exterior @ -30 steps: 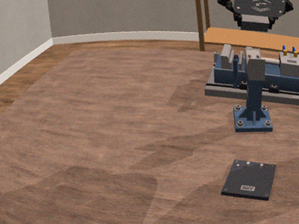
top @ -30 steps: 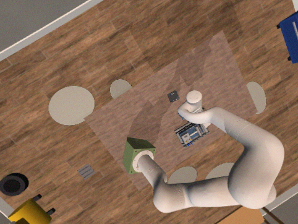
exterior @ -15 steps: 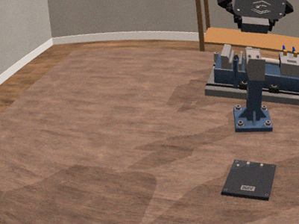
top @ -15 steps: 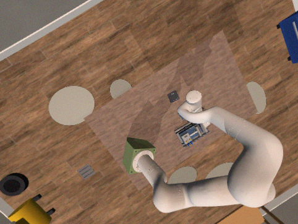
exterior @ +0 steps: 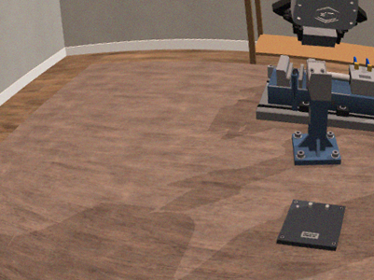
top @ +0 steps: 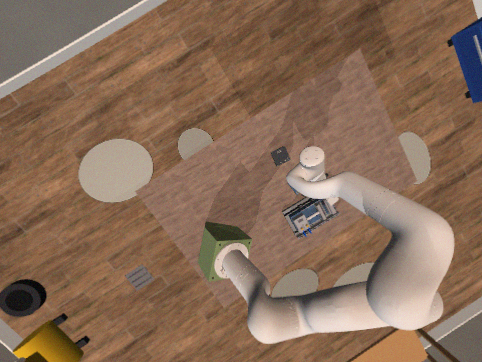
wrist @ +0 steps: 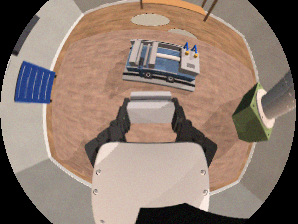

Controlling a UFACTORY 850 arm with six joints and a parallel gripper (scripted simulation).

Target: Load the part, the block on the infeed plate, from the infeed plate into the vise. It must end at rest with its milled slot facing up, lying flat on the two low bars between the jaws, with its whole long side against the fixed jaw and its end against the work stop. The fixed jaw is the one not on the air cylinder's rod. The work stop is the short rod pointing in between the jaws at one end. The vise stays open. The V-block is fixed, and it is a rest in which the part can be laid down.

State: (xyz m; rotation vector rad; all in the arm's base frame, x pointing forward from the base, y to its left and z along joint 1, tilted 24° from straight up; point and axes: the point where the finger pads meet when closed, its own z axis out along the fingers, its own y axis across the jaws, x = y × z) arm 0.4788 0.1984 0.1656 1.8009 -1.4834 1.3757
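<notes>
The gripper [wrist: 152, 117] hangs in the air above the vise [exterior: 325, 93], its two dark fingers pinched on the part [wrist: 152, 108], a pale grey block seen end-on between them in the wrist view; the fingers stand fairly wide because the block fills the gap. From the exterior view the same block [exterior: 319, 36] shows as a grey slab under the gripper [exterior: 321, 37], clear of the vise and touching nothing else; whether its slot faces up cannot be told. Going left to right on the table [exterior: 106, 171]: one dark infeed plate [exterior: 312, 224] lies flat near the front edge with nothing on it, well apart from the vise. Behind it stands one blue V-block [exterior: 316, 135] on a bolted foot, just in front of the vise. The vise is one blue body on a grey base, with two grey jaws standing apart and one air cylinder [exterior: 364, 79] at its right end carrying two small blue-and-yellow fittings. One arm [top: 400, 260] reaches over from one green pedestal [top: 212, 239]. One wooden shelf unit [exterior: 250, 15] stands behind the table.
</notes>
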